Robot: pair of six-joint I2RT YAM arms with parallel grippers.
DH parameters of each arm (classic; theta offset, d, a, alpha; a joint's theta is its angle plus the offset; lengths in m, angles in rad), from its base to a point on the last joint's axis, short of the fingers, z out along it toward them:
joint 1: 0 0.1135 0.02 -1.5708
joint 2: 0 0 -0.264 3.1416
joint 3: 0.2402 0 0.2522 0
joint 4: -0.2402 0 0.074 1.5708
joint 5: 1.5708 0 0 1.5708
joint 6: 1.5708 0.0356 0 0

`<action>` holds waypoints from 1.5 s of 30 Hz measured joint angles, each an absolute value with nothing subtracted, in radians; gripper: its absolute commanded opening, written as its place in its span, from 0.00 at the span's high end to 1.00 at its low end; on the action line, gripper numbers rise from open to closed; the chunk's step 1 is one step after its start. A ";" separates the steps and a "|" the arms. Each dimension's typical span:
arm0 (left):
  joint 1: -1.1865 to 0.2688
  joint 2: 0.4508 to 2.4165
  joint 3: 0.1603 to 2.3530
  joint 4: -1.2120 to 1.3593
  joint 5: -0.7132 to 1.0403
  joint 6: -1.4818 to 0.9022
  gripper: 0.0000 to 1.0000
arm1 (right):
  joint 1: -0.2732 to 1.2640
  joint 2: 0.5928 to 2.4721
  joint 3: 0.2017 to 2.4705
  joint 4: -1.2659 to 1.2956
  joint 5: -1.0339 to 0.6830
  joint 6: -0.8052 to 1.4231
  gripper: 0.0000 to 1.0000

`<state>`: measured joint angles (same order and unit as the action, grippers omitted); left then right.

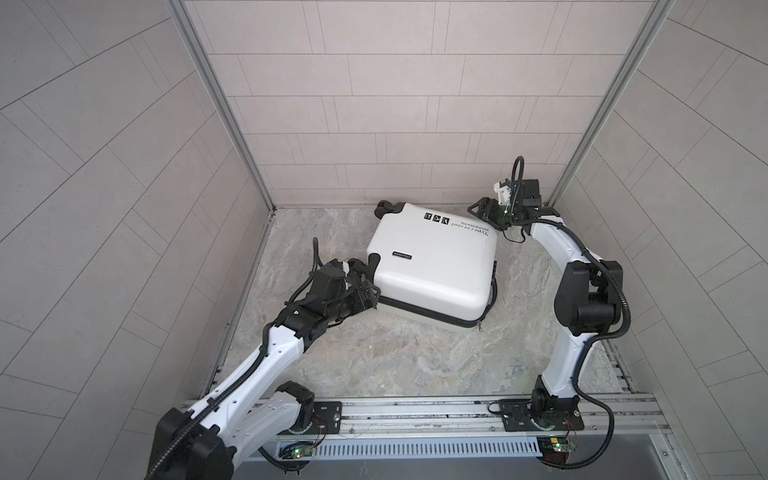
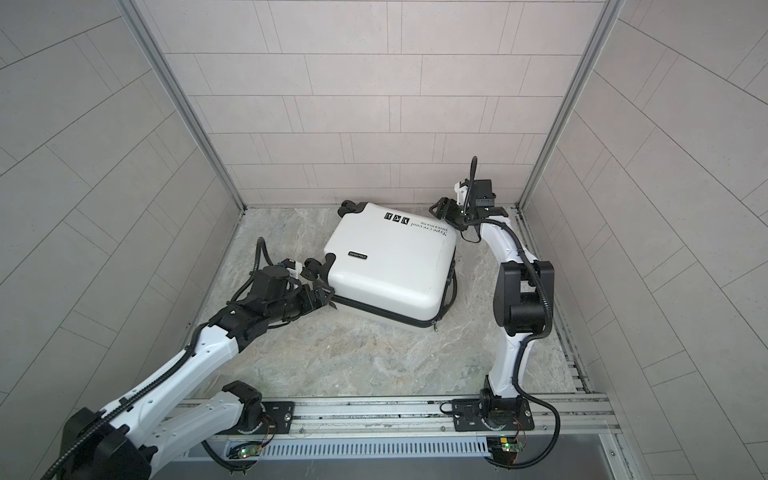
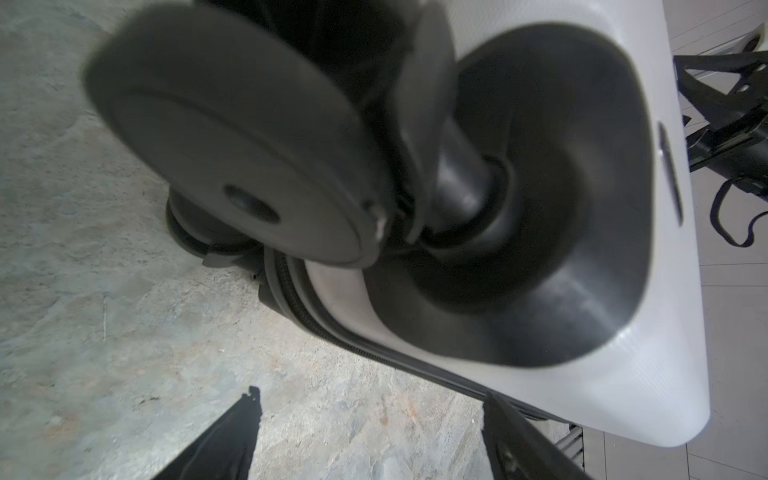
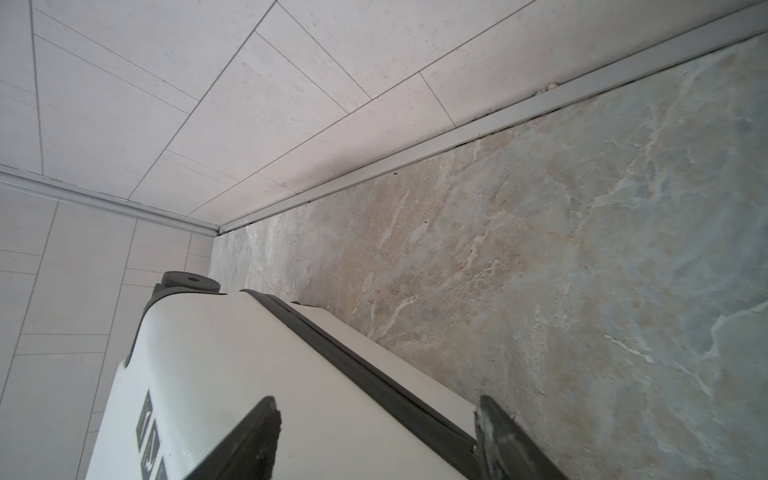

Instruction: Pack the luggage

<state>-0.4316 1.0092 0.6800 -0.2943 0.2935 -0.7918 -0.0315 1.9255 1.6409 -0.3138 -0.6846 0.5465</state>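
Your luggage (image 1: 432,266) lies flat on the marble table (image 1: 374,357) with its lid down. Nothing loose lies around the luggage, and it already looks closed. Its zipper band (image 4: 353,365) looks joined along the sides you can see, though the rest is hidden. Your left gripper (image 3: 372,395) sits by a luggage wheel (image 3: 232,137), jaws spread and empty. Your right gripper (image 4: 376,401) straddles the band at the luggage's lettered corner, jaws apart, clamping nothing that I can see.

Left pincer (image 3: 370,399) and right pincer (image 4: 376,403) both point inward, jaws spread apart
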 measured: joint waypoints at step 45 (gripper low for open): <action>-0.256 1.811 1.381 -0.151 0.334 -0.569 0.11 | 0.163 1.232 0.980 -0.327 -0.465 0.564 0.14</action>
